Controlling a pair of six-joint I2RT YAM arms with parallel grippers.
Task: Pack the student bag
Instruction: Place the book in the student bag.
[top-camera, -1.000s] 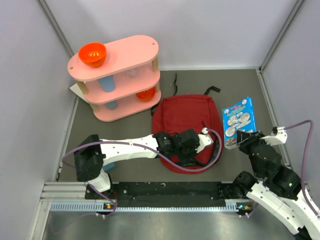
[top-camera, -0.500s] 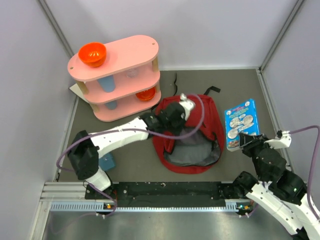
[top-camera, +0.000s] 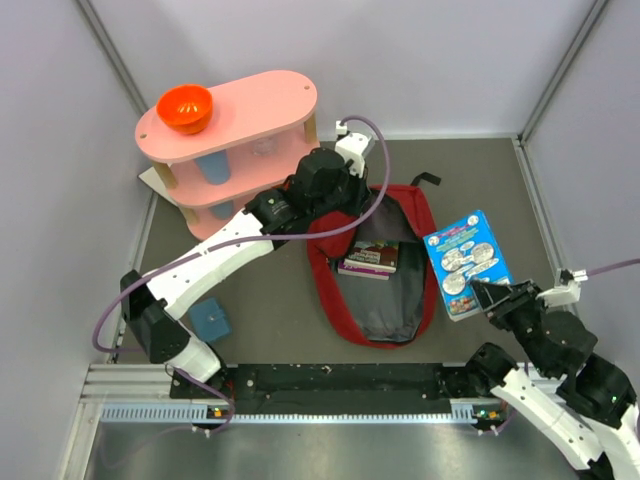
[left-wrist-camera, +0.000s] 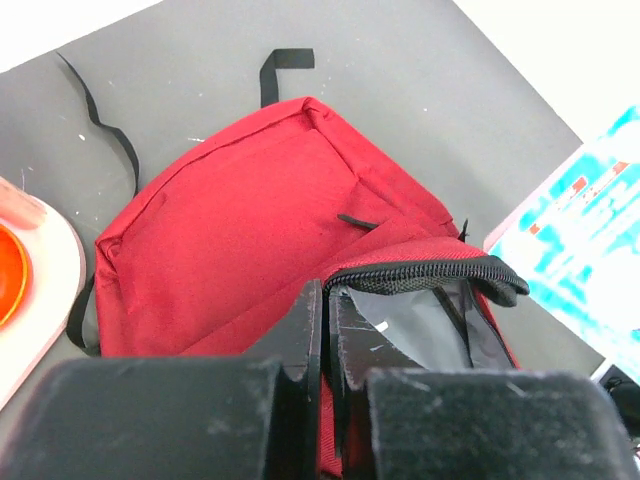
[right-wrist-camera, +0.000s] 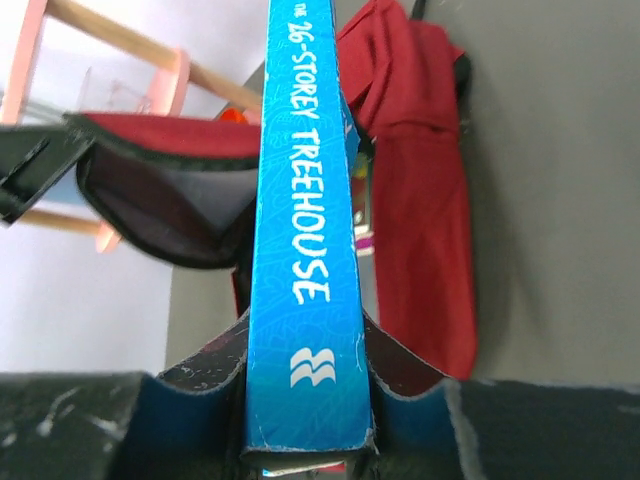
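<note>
The dark red student bag lies mid-table with its main opening spread, showing grey lining and a purple book inside. My left gripper is shut on the bag's zip-edged front flap and holds it up at the far end; in the left wrist view the gripper pinches red fabric of the bag. My right gripper is shut on a blue book, held off the table just right of the bag. In the right wrist view the gripper clamps the blue book's spine, with the bag beyond.
A pink three-tier shelf with an orange bowl stands at the back left, close to my left arm. A small blue block lies near the left base. Grey walls close in the left, right and back sides.
My left gripper pulled the bag's flap up and back, opening the bag and baring the purple book. My right gripper kept the blue book held up and shifted it slightly beside the bag.
</note>
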